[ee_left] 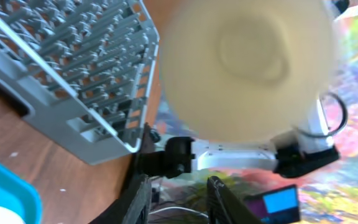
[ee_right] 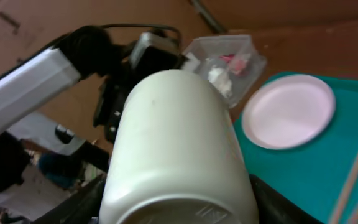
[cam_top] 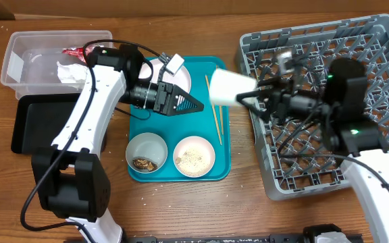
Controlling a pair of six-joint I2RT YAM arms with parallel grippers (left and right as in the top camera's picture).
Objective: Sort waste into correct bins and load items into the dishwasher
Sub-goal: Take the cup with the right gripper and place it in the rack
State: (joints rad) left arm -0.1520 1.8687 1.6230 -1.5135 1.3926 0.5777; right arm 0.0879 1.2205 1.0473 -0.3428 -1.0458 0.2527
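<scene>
White cup (cam_top: 229,86) hangs on its side above the right edge of the teal tray (cam_top: 171,128), long axis left–right, between the two arms. Right gripper (cam_top: 261,100) has it by the base end. Dish rack (cam_top: 356,54) lies to the right, under that arm. Left gripper (cam_top: 184,102) points at the cup's mouth from just beside it, not touching

Left wrist: cup mouth fills the upper middle of the view, blurred. Fingers (ee_left: 225,199) stand partly apart with nothing between them

Right wrist: dark fingers sit either side of the cup's base, closed onto it. Plate (ee_right: 288,112) lies on the tray beyond

Judgement: right arm is nearer the rack, so carry the cup rightward, then tip its mouth down among the pegs
</scene>
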